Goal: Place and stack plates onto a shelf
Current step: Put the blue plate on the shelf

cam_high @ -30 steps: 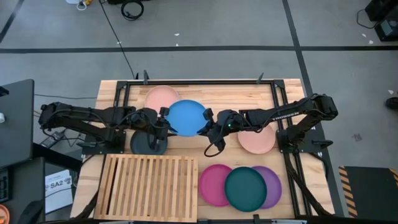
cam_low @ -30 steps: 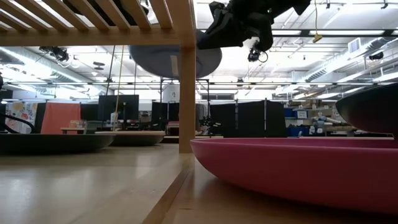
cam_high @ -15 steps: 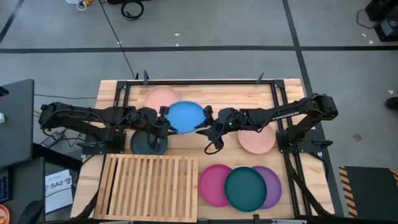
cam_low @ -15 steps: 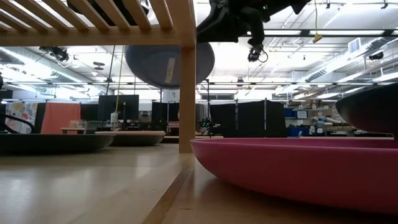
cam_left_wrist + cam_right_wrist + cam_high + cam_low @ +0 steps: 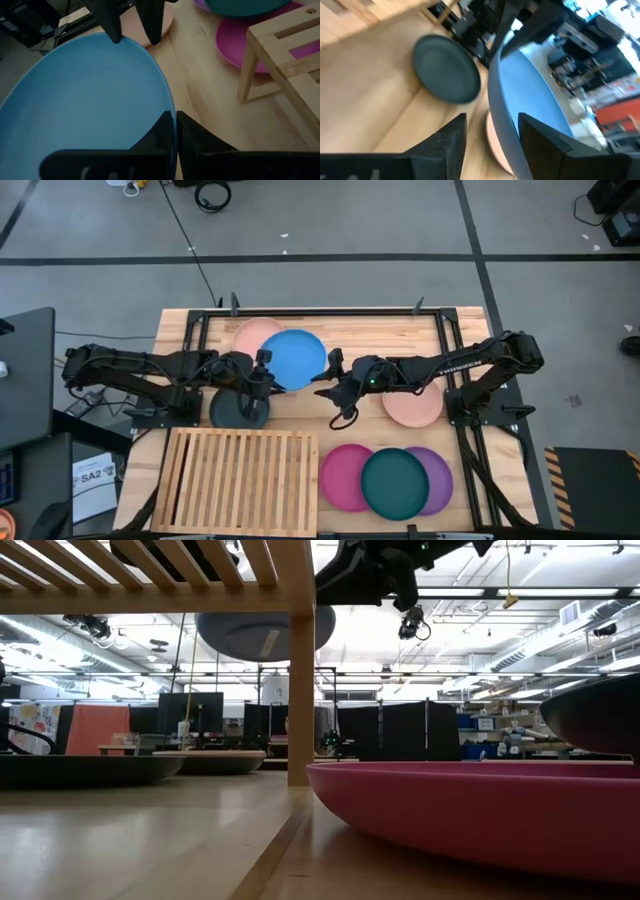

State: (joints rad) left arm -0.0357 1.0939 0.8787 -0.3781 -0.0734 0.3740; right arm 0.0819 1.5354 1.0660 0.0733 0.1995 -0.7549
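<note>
My left gripper (image 5: pixel 262 372) is shut on the left rim of the blue plate (image 5: pixel 297 355), which hangs in the air over the far middle of the table. My right gripper (image 5: pixel 328 372) is open, with one finger on each side of the plate's right rim (image 5: pixel 496 120). A salmon plate (image 5: pixel 250 335) lies flat on the table, partly under the blue one. The black plate (image 5: pixel 232 410) lies below my left arm. The slatted shelf (image 5: pixel 240 478) stands at the near left. Magenta (image 5: pixel 340 477), teal (image 5: pixel 395 482) and purple (image 5: pixel 440 480) plates overlap at the near right. My left gripper pinches the blue plate's left rim (image 5: pixel 170 117) between its two fingers (image 5: pixel 160 137), one on the upper face and one on the underside. It reaches in slanting down from the table's left. The plate is lifted clear of the table and looks about level in the low view (image 5: pixel 265 632).
A second salmon plate (image 5: pixel 412 404) lies on the table under my right arm. A dark frame (image 5: pixel 320 312) runs along the far edge and both sides of the tabletop. Bare wood shows between the shelf and the raised plate.
My right gripper has opened and let go of the blue plate's right rim. The plate has shifted a little toward the far left, and in the low view it has gone from tilted to nearly level.
</note>
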